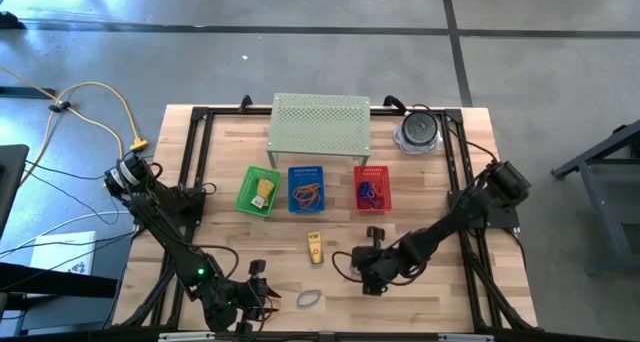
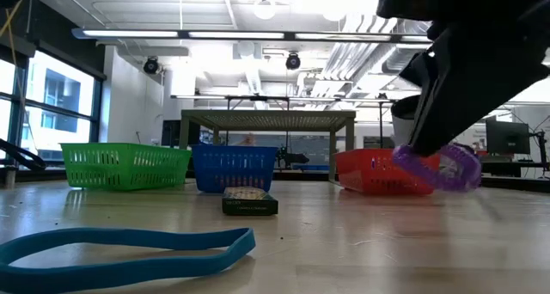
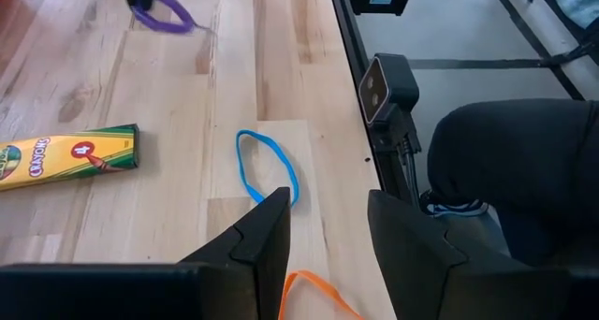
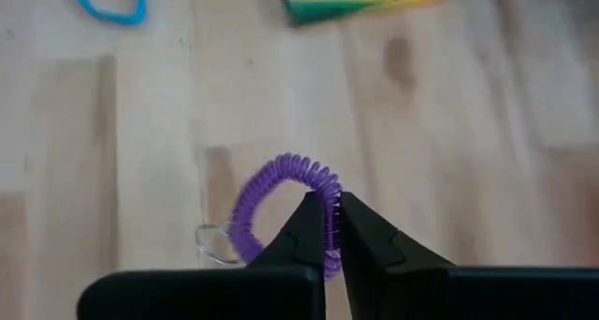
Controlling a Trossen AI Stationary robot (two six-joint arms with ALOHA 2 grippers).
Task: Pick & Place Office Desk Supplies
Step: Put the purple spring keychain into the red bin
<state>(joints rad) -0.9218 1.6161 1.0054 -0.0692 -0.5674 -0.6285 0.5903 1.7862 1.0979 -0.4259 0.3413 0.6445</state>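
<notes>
Purple coil band (image 4: 281, 203) pinched in right gripper (image 4: 332, 228), at the table (image 1: 440, 282) in front of the red basket (image 1: 372, 188). Lift straight up, keep the pinch firm, clear the rim. Left gripper (image 3: 328, 240) part-open, empty, near blue band (image 3: 267, 166).

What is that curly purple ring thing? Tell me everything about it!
The purple ring is a springy coil, like a stretchy plastic bracelet, with a small clear loop hanging at one side. The right hand has pinched its fingers shut on one part of the coil. In the low view it hangs tilted just above the wooden table, in front of the red basket. Nothing else touches it.
</notes>
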